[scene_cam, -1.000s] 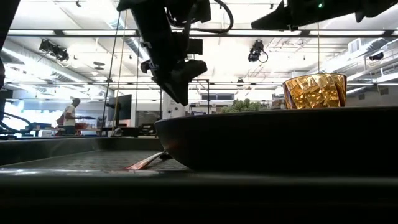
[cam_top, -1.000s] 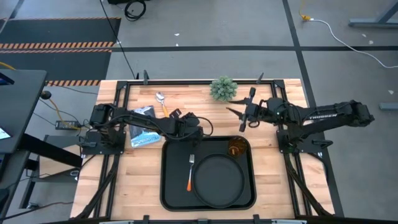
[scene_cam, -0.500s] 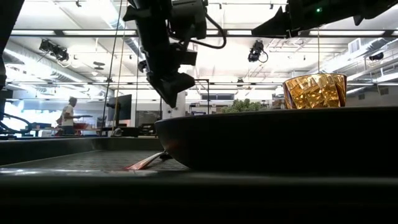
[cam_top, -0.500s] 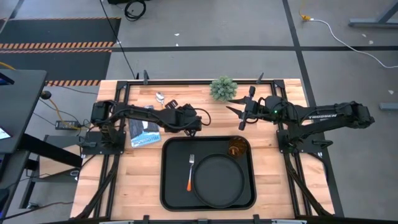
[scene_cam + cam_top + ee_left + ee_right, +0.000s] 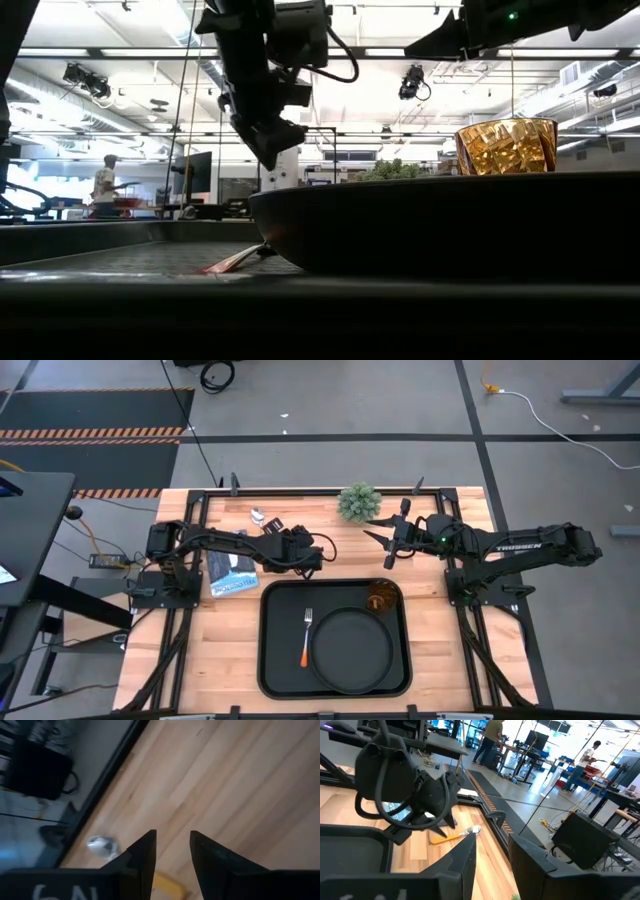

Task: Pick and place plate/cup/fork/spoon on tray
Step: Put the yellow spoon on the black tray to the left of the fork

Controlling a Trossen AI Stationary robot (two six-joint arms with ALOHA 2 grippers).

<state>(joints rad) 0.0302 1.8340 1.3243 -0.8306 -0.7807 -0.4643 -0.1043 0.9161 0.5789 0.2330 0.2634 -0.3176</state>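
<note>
The black tray (image 5: 272,660) lies at the table's near middle. On it are the round black plate (image 5: 350,650), the orange-handled fork (image 5: 305,638) left of the plate, and the amber cup (image 5: 380,598) at the tray's far right corner. The cup also shows in the low view (image 5: 505,146). The spoon (image 5: 257,515) lies flat on the wood near the far edge. My left gripper (image 5: 270,528) is open above its orange handle (image 5: 167,887), and the silver bowl (image 5: 100,846) shows beside one finger. My right gripper (image 5: 384,540) is open and empty, right of the plant.
A small green potted plant (image 5: 358,502) stands at the far edge, between the two grippers. A blue and black packet (image 5: 232,568) lies on the wood left of the tray, under my left arm. People stand in the room behind the table.
My left gripper has gone from the tray's far left corner toward the table's far left, to above the spoon, and now covers most of the spoon's handle in the high view.
</note>
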